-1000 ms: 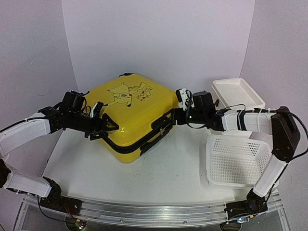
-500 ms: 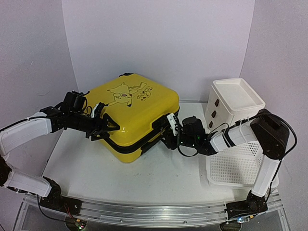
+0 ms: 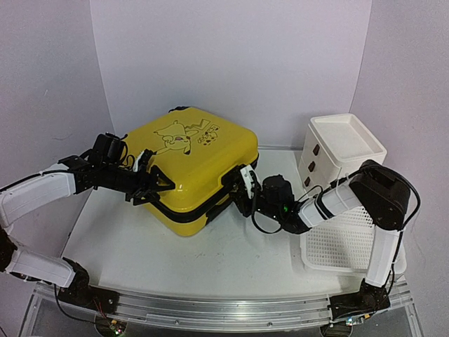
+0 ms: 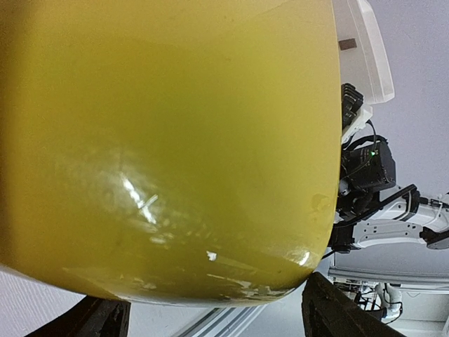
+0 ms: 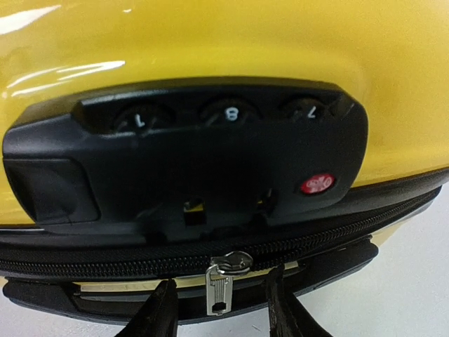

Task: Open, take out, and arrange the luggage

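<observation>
Now right gripper (image 5: 221, 281) straddles the zipper pull (image 5: 219, 295) — luggage (image 5: 210, 42) zipped shut.

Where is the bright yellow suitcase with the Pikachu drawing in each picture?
Top external: the bright-yellow hard-shell suitcase sits in the middle of the picture.
Left wrist: its shell fills nearly the whole picture.
Right wrist: its yellow shell runs across the top, above the black combination lock.
Shared landmark: the white plastic drawer cabinet, right of the suitcase from above, top right at the left wrist; absent from the right wrist.
</observation>
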{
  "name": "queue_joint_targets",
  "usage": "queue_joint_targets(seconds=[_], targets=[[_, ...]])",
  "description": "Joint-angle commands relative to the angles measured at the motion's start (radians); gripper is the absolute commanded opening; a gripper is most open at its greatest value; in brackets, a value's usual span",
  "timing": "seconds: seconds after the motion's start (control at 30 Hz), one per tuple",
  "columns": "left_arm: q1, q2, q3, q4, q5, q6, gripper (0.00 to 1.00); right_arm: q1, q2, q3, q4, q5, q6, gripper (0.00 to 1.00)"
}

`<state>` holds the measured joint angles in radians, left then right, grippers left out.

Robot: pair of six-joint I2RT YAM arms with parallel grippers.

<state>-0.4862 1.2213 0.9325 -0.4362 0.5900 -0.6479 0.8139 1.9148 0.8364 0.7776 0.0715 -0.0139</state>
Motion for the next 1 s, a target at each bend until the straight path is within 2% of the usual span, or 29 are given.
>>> queue_joint_targets(seconds=[0.0, 0.07, 0.17, 0.5, 0.63, 0.83, 0.9, 0.97], targets=[[0.003, -0.001, 0.008, 0.088, -0.043, 0.022, 0.85, 0.006, -0.030, 0.030, 0.016, 0.094, -0.003, 0.42], [0.003, 0.005, 0.008, 0.089, -0.039, 0.024, 0.85, 0.005, 0.001, 0.055, -0.026, 0.152, -0.013, 0.42], [0.003, 0.003, 0.005, 0.087, -0.036, 0.025, 0.85, 0.005, 0.037, 0.062, 0.026, 0.160, -0.050, 0.39], [0.003, -0.005, -0.001, 0.076, -0.042, 0.049, 0.85, 0.006, 0.043, 0.086, 0.046, 0.215, -0.114, 0.14], [0.003, 0.004, -0.001, 0.071, -0.043, 0.073, 0.87, 0.005, 0.019, 0.064, 0.045, 0.169, -0.149, 0.00], [0.003, 0.020, 0.008, 0.065, -0.046, 0.083, 0.87, 0.007, -0.063, 0.017, -0.018, 0.111, -0.166, 0.00], [0.003, 0.027, 0.014, 0.065, -0.041, 0.083, 0.87, 0.006, -0.093, 0.013, -0.068, 0.042, -0.153, 0.00], [0.001, 0.036, 0.020, 0.066, -0.037, 0.082, 0.87, 0.006, -0.118, 0.009, -0.104, -0.109, -0.148, 0.00]])
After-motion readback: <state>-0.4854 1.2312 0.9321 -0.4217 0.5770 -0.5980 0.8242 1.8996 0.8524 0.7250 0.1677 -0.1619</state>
